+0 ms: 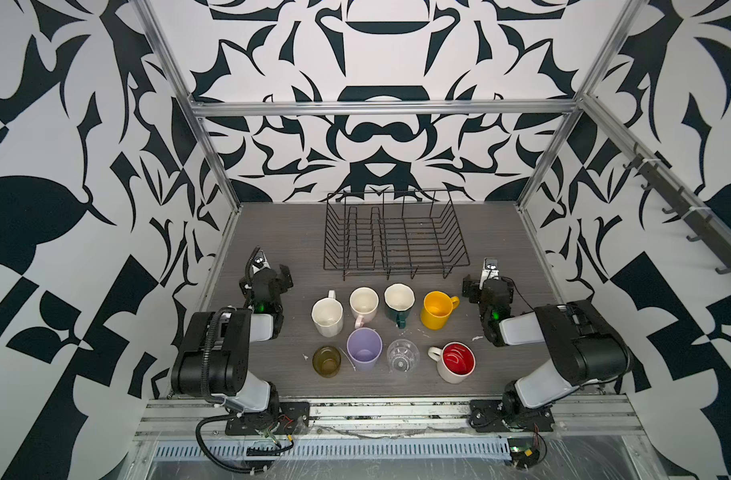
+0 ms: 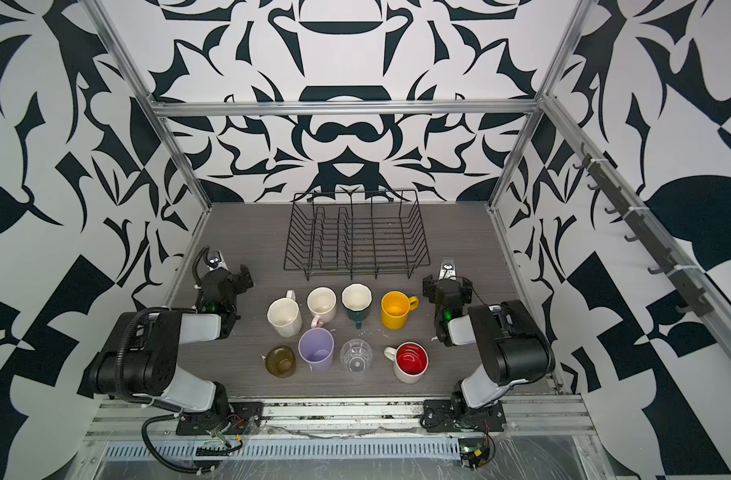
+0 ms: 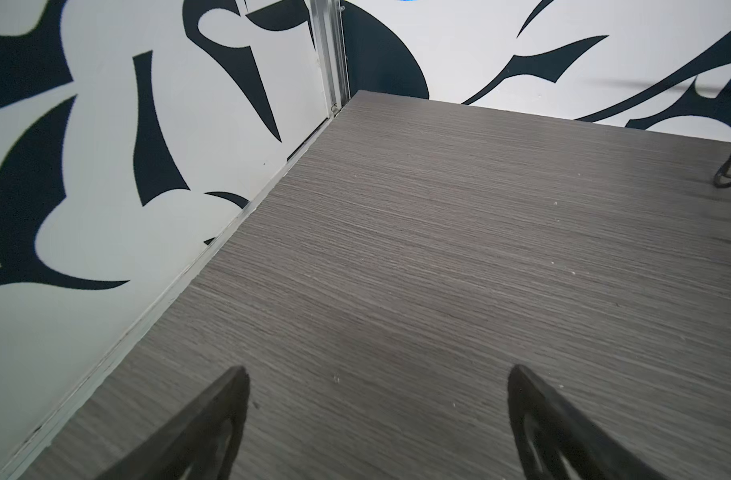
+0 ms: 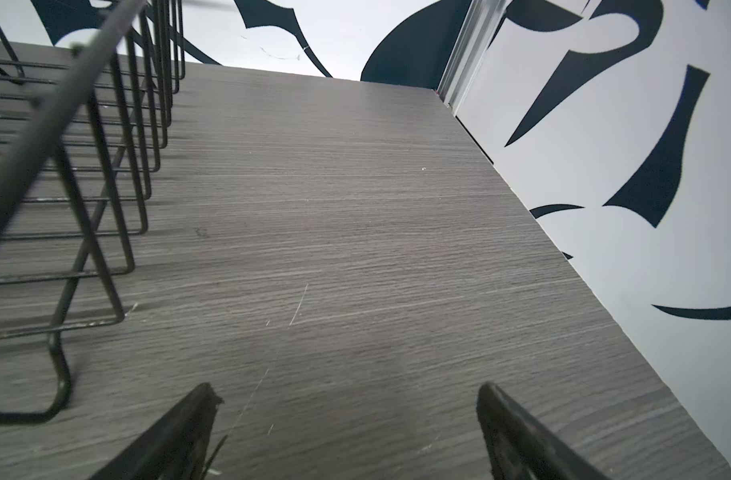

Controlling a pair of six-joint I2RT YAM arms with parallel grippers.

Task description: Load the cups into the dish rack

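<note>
- Eight cups stand upright, mouths up, in two rows of four on the grey table (image 1: 272, 232), none in the dish rack (image 1: 397, 243).
- Far row, from 9 to 3 o'clock: white faceted mug (image 1: 327, 318), pale pink mug (image 1: 364, 304), dark green mug (image 1: 399, 302), yellow mug (image 1: 436, 309).
- Near row, in the same order: olive glass (image 1: 326, 361), lilac tumbler (image 1: 364, 349), clear glass (image 1: 402, 357), red-lined mug (image 1: 457, 362).
- Handles: white at 12 o'clock, pink near 7, green at 6, yellow at 2, red-lined at 10.
- The rack sits at 12 o'clock from the cups, near the back wall, with its plate dividers toward its 9 o'clock half and nothing inside.
- The left gripper (image 3: 379, 370) hangs over bare table at about 10 o'clock from the cups, jaws spread wide, holding nothing.
- The right gripper (image 4: 347, 386) is at about 2 o'clock from the cups, just beside the rack's near corner foot, jaws likewise spread and empty.
</note>
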